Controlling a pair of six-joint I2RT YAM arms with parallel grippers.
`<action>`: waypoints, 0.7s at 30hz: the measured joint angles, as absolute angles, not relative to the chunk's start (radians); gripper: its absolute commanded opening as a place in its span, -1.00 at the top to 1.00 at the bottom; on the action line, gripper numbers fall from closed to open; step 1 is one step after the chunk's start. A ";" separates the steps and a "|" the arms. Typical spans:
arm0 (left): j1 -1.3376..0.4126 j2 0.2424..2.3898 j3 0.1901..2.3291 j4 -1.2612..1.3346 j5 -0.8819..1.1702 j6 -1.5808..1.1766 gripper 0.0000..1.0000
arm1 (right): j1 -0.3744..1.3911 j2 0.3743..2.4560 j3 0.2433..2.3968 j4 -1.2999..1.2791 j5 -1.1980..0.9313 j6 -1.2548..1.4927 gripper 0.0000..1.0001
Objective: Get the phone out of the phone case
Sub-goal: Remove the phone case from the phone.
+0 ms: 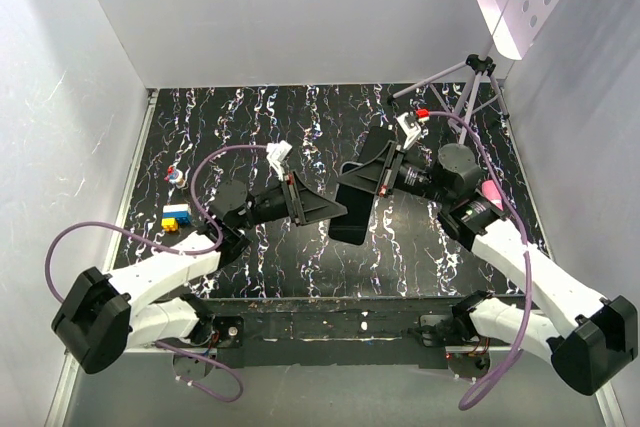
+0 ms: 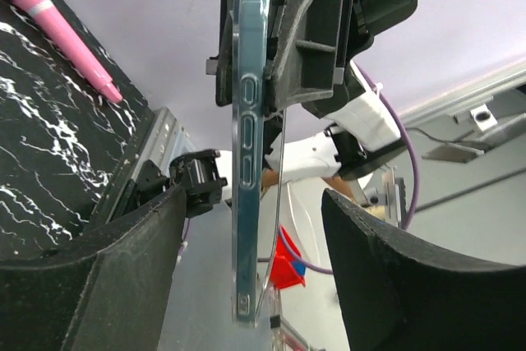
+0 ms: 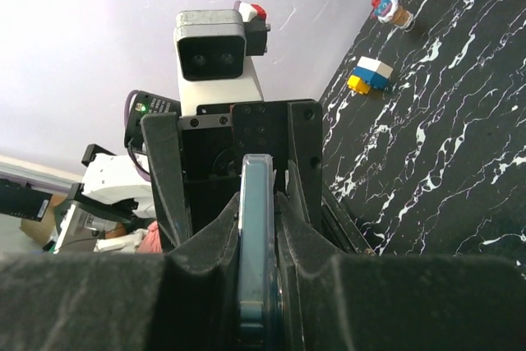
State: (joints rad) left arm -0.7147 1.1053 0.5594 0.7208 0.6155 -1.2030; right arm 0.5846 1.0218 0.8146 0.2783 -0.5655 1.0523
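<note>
The phone is a dark slab held in the air above the table, between the two arms. My right gripper is shut on its far end. In the right wrist view its fingers pinch both faces of the blue-grey edge of the phone. My left gripper is open, with one finger on each side of the phone's near end and a gap on both sides. In the left wrist view the phone is edge-on, showing its side buttons. The thin phone case stands slightly off its lower end.
A pink pen lies on the black marbled table by the right arm. Yellow, blue and white toy bricks and a small figure sit at the left. A tripod stands at the back right.
</note>
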 measured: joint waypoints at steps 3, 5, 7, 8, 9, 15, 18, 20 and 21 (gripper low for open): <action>-0.728 1.148 0.595 0.741 0.665 -1.209 0.31 | 0.613 0.992 0.815 0.241 -0.508 1.032 0.97; -0.729 1.191 0.608 0.767 0.714 -1.225 0.68 | 0.622 0.971 0.817 0.189 -0.488 1.012 0.97; -0.730 1.236 0.609 0.797 0.761 -1.250 0.87 | 0.622 0.963 0.830 0.116 -0.476 0.984 0.97; -0.729 1.255 0.609 0.821 0.784 -1.261 0.94 | 0.622 0.963 0.837 0.081 -0.474 0.971 0.89; -0.728 1.270 0.609 0.842 0.810 -1.272 1.00 | 0.622 0.963 0.850 0.042 -0.479 0.962 0.78; -0.720 1.295 0.678 0.881 0.932 -1.281 1.00 | 0.572 1.016 1.051 -0.223 -0.627 0.808 -0.03; -0.707 1.269 0.733 0.722 1.028 -1.185 1.00 | 0.524 1.048 1.139 -0.369 -0.706 0.711 -0.20; -0.704 1.251 0.771 0.591 1.077 -1.102 1.00 | 0.496 1.069 1.174 -0.440 -0.780 0.646 -0.22; -0.704 1.242 0.791 0.529 1.097 -1.062 1.00 | 0.492 1.079 1.184 -0.468 -0.819 0.620 -0.22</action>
